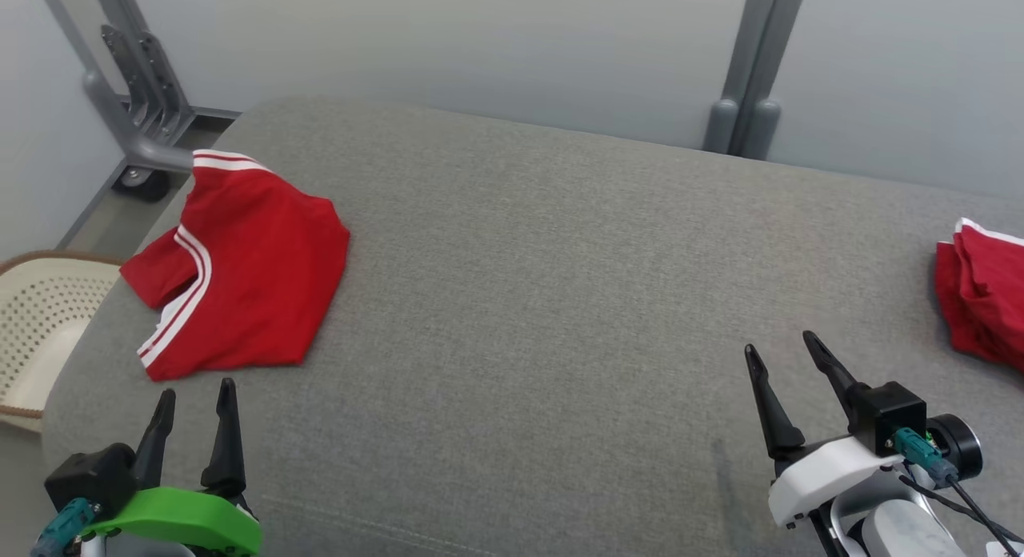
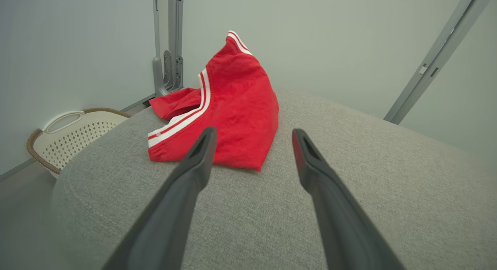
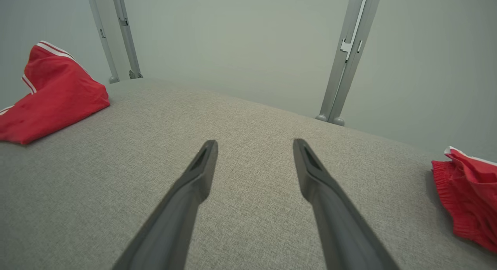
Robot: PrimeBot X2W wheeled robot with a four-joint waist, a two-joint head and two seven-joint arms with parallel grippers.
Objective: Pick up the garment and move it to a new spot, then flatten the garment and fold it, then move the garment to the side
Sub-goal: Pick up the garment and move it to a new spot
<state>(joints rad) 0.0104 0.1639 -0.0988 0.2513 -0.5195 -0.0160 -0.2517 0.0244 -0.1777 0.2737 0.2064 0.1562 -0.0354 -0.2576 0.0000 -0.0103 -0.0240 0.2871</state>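
Sitting by the left edge of the grey padded table (image 1: pixel 520 301), the red garment (image 1: pixel 240 277) is just ahead of the left gripper (image 1: pixel 197 389). Another red piece (image 1: pixel 980 305) lies far right, beyond the right gripper (image 1: pixel 780 343). Both jaws are spread wide, holding nothing.

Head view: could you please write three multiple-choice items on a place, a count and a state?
1. The garment nearest the left gripper lies on the cushion's: A) left side B) centre C) right edge
2. Red garments on the cushion: A) one B) two C) three
3. The right gripper is: A) shut on cloth B) shut, empty C) open, empty
Answers: A, it lies just beyond that gripper; B, a second garment sits at the right edge; C, its fingers stand apart, holding nothing.
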